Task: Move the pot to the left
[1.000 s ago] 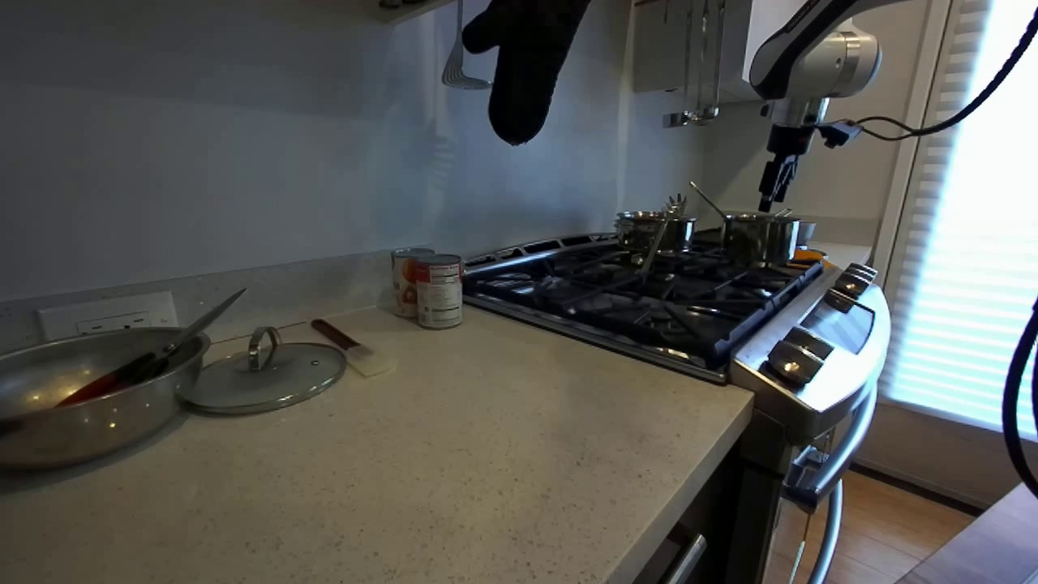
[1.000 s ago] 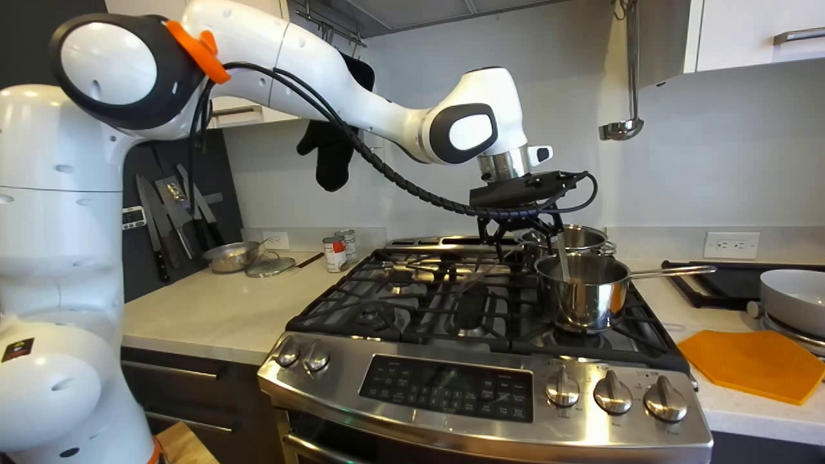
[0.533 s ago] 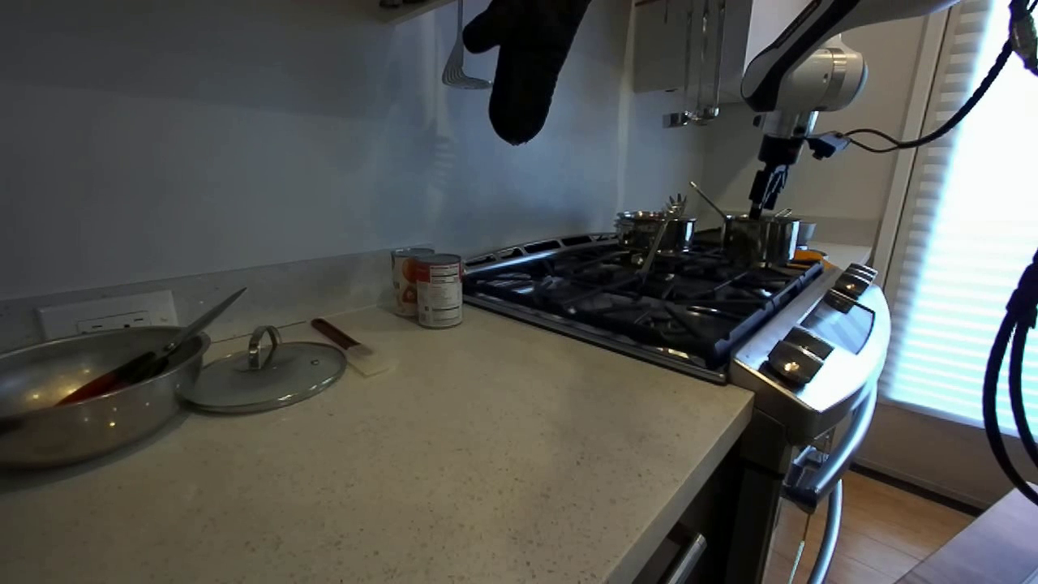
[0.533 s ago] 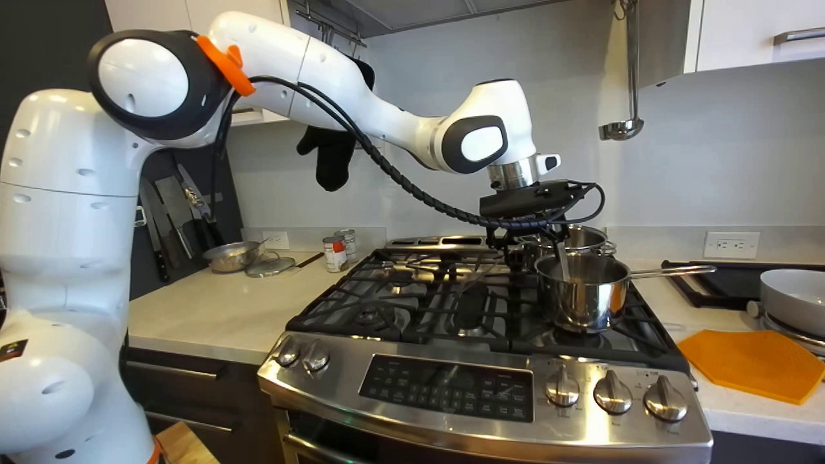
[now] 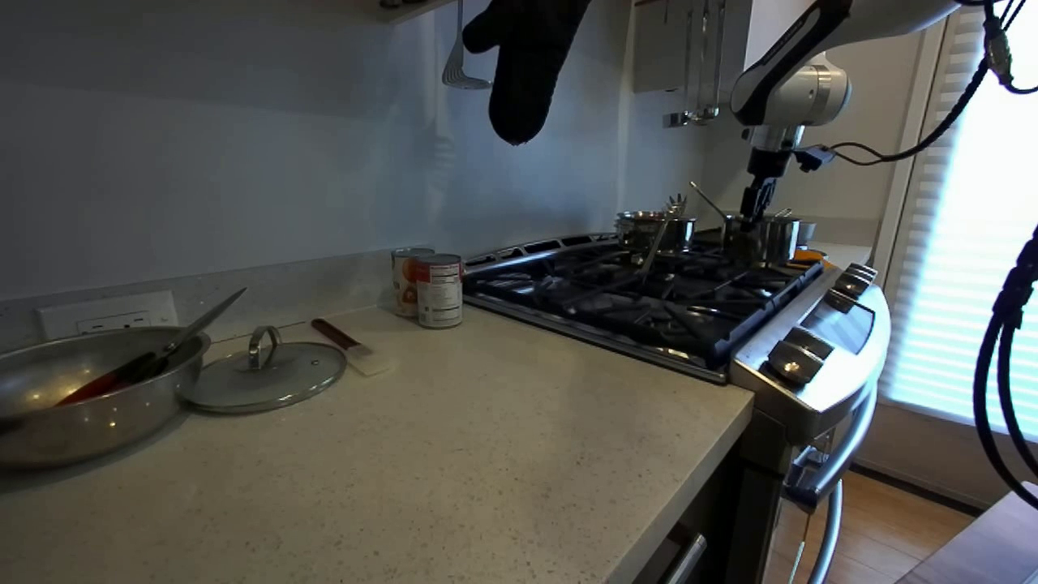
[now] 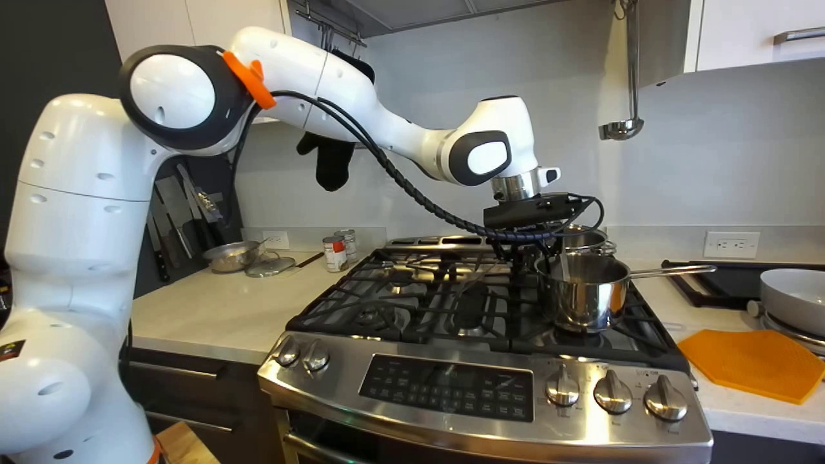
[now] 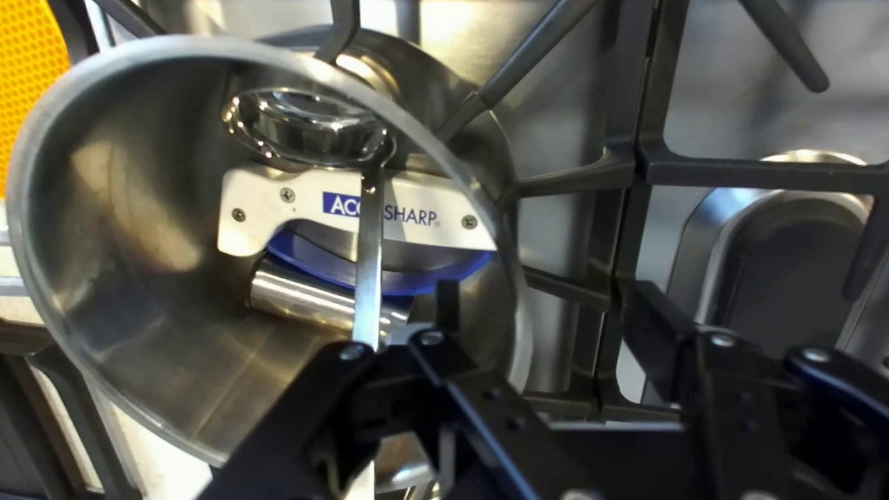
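The pot [image 6: 583, 303] is a shiny steel saucepan on the stove's front right burner, its long thin handle pointing right. It shows also in an exterior view [image 5: 782, 243], partly behind my gripper [image 5: 752, 221]. In the wrist view the pot [image 7: 139, 361] holds a ladle [image 7: 370, 257], a white sharpener [image 7: 305, 201] with a blue guard and a shiny metal cylinder. My gripper [image 7: 552, 323] is open; one finger is over the pot's inside, the other outside, with the rim between them, not gripped. In an exterior view my gripper [image 6: 525, 252] is at the pot's left rim.
A second steel pot [image 6: 583, 238] stands behind on the stove [image 6: 470, 309]. An orange mat [image 6: 754, 364] and a white bowl [image 6: 796, 296] lie to the right. Cans [image 5: 440, 292], a glass lid [image 5: 300, 377] and a wide steel pan [image 5: 97, 414] are on the counter [image 5: 454, 454].
My gripper has moved down to the pot's rim; in an exterior view it has also shifted slightly left. The arm has lowered with it. The pot has not moved.
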### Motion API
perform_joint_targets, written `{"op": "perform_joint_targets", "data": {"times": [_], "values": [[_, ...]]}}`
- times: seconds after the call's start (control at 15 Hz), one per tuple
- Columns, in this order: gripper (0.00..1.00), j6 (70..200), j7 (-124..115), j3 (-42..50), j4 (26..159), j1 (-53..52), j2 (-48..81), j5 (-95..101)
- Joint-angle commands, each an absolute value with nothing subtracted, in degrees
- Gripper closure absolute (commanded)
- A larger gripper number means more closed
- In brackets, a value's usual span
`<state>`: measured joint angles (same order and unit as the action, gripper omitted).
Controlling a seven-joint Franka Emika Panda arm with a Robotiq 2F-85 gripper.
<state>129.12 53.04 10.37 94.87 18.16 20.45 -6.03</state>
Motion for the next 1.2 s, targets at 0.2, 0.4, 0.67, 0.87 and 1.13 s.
{"op": "perform_joint_targets", "data": {"times": [0.2,0.4,0.67,0.87,1.13], "values": [[0.57,130.2,52.9,8.7,93.2,20.2,22.9,-6.7],[0.62,130.0,52.8,8.7,92.8,20.4,23.3,-6.5],[0.79,129.9,52.7,8.6,92.3,20.7,23.4,-6.4],[0.82,129.7,52.7,8.6,92.0,20.9,23.6,-6.3],[1.00,129.2,52.8,8.5,92.0,21.0,23.7,-6.2]]}}
